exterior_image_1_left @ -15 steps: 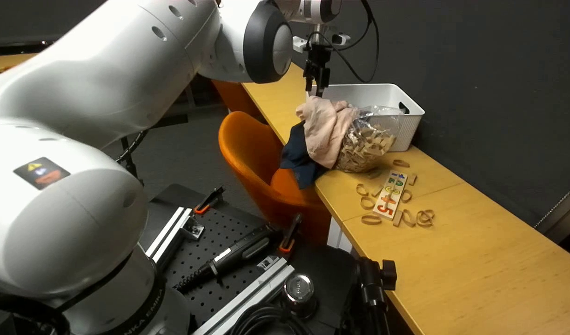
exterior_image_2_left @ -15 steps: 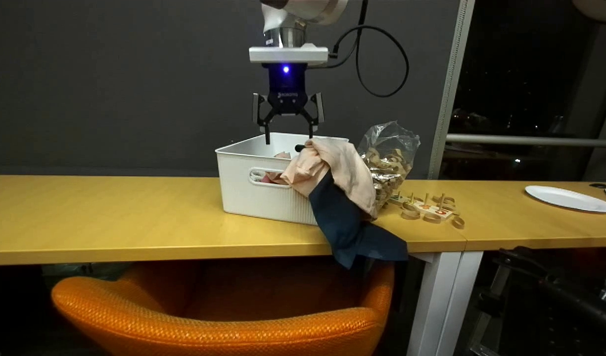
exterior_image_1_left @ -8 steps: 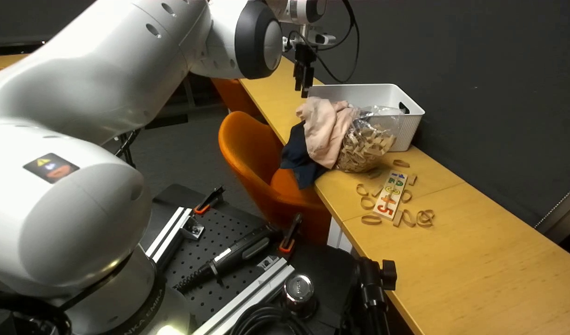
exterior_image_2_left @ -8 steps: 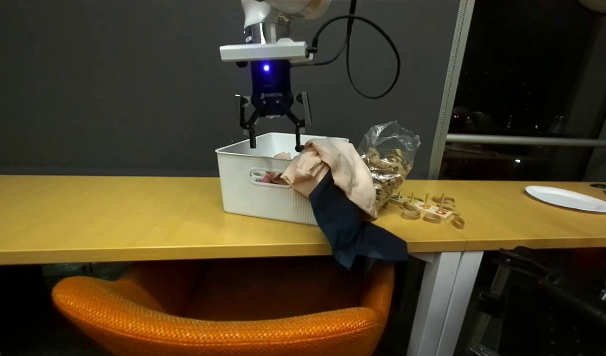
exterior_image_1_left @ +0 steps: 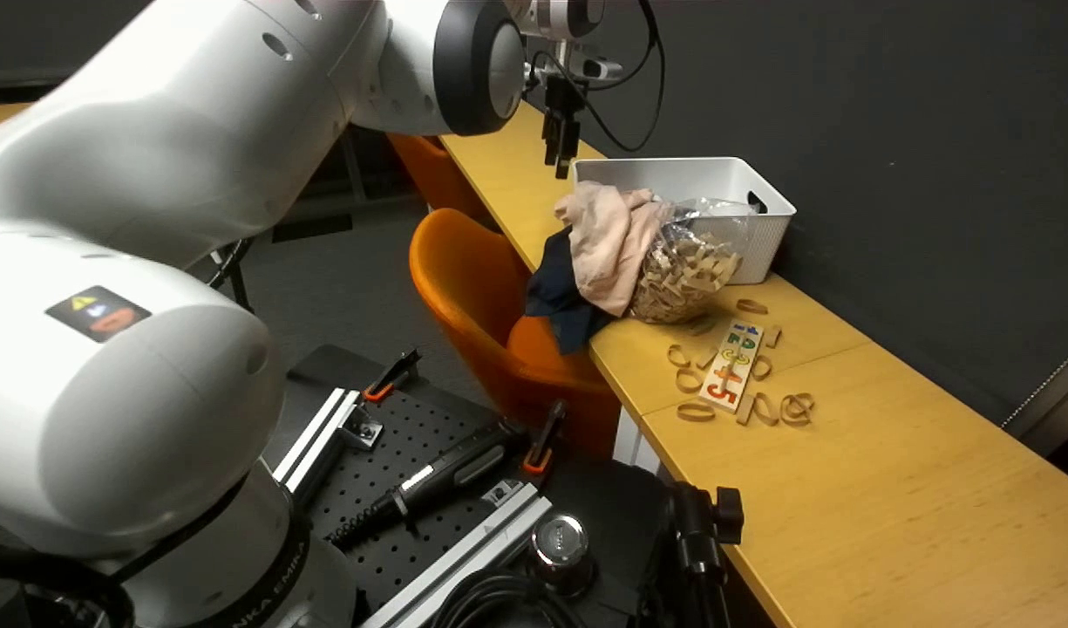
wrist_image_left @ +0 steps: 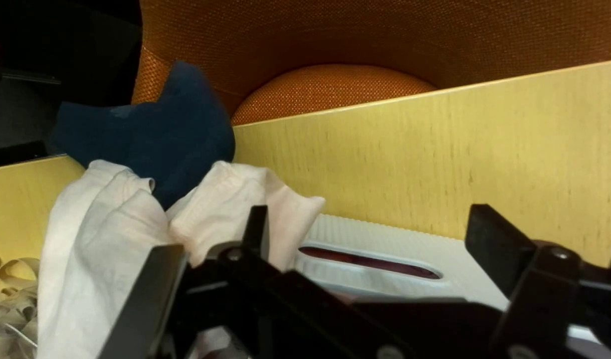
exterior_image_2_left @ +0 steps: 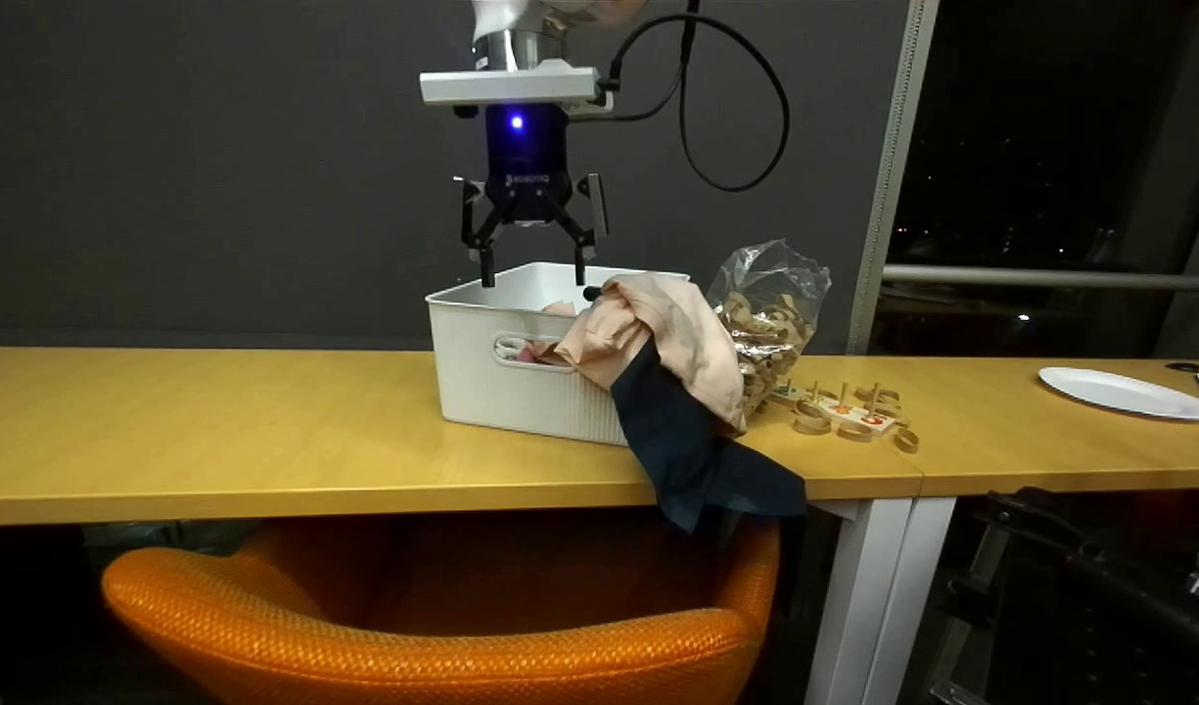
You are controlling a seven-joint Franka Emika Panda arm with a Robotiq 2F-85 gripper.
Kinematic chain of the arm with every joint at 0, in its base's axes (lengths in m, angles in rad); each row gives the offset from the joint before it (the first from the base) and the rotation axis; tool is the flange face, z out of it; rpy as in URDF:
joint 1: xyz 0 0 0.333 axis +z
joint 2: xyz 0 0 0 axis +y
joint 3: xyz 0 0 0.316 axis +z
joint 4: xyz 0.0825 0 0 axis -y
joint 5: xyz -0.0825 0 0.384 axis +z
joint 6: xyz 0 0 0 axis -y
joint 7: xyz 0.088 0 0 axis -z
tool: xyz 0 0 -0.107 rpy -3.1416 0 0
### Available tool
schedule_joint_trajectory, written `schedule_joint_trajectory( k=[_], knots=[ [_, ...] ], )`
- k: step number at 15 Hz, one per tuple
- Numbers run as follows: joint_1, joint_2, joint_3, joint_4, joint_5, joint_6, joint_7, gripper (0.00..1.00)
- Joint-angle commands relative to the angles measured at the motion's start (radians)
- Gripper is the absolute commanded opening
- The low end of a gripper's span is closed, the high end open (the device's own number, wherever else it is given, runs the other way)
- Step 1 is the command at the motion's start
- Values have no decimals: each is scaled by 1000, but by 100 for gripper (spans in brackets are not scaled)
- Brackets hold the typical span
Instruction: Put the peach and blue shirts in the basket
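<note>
Hand (exterior_image_2_left: 533,278) near the basket (exterior_image_2_left: 506,397) rim, fingers spread apart; exact height hard to judge. Peach shirt (exterior_image_2_left: 682,343) bunched at basket corner, hiding part of the wall; can't tell how much, if any, is inside. Blue shirt (exterior_image_2_left: 663,421) runs under the peach one, upper part hidden, lower end hanging past the worktop (exterior_image_2_left: 217,421) edge. Pinkish stuff (exterior_image_2_left: 528,352) behind the handle slot, unidentifiable. Wrist view: hand's dark parts block much of the basket; clear bag (wrist_image_left: 8,319) cut off at left.
</note>
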Motion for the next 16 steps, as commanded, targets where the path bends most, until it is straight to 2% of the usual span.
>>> schedule_joint_trajectory(
  k=[1,4,8,11,16],
  knots=[
    [0,0,0,-1,0,4,-1,100],
    [41,-68,-42,-63,-47,-3,81,100],
    [60,-117,-90,-163,-79,14,174,100],
    [76,-169,-133,-302,-123,52,220,100],
    [127,-275,-194,-547,-214,178,316,100]
  ],
)
